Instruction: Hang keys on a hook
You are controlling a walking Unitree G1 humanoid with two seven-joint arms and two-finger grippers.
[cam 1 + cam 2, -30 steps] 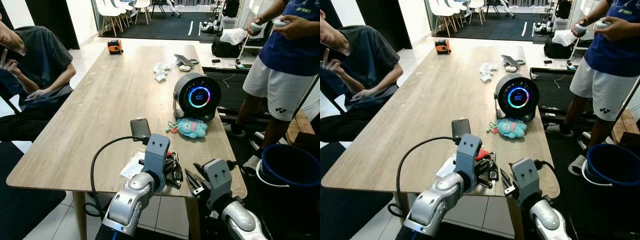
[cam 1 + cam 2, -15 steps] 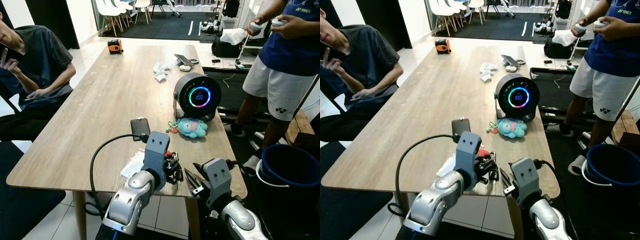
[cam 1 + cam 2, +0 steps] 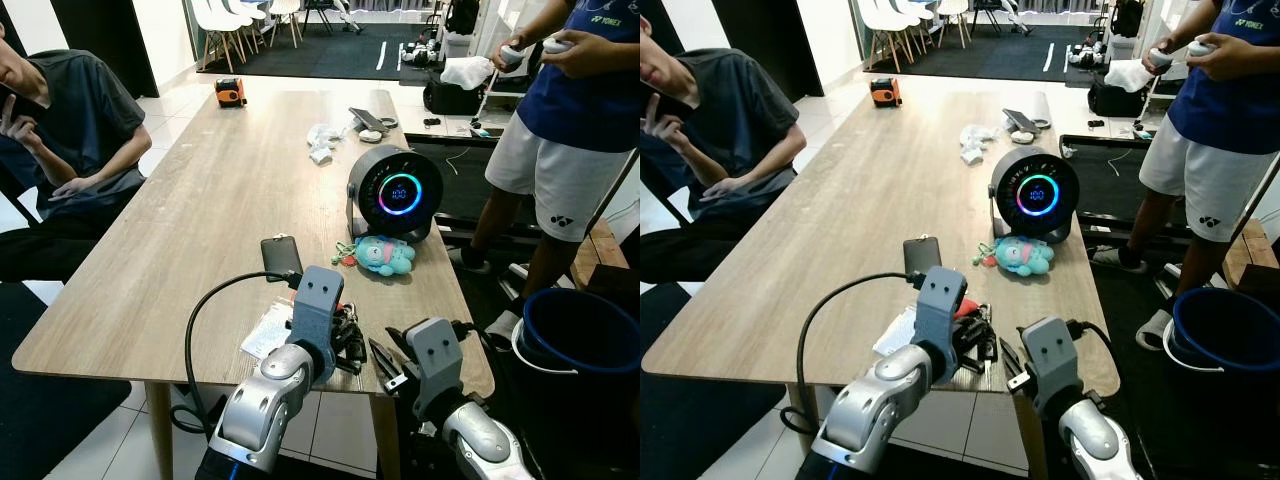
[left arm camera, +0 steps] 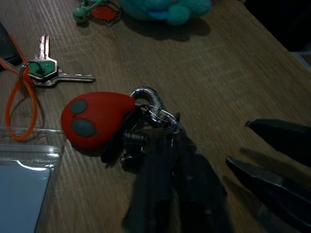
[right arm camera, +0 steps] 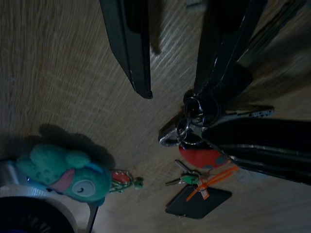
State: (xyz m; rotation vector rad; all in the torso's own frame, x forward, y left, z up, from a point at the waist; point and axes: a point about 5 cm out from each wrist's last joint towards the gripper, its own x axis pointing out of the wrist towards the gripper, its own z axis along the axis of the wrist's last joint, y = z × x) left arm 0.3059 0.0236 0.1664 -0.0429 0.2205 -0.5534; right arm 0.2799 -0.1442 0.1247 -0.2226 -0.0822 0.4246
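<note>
Keys (image 4: 146, 131) with their red fob lie near the table (image 3: 200, 200) front edge, and your left tool (image 4: 170, 194) is clenched on the bunch, ready to lift. Your right tool (image 5: 180, 63) hovers just beside, released, perhaps to steady the ring; no hook is visible.

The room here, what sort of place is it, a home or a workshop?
Probably a home's dining or living area, used for testing. A long wooden table holds a round fan, a plush toy and keys; white chairs stand farther back, and two people wait nearby.

Matt grained wood table (image 3: 200, 210), shiny metal keys (image 4: 150, 109), fuzzy plush toy (image 3: 385, 256).
</note>
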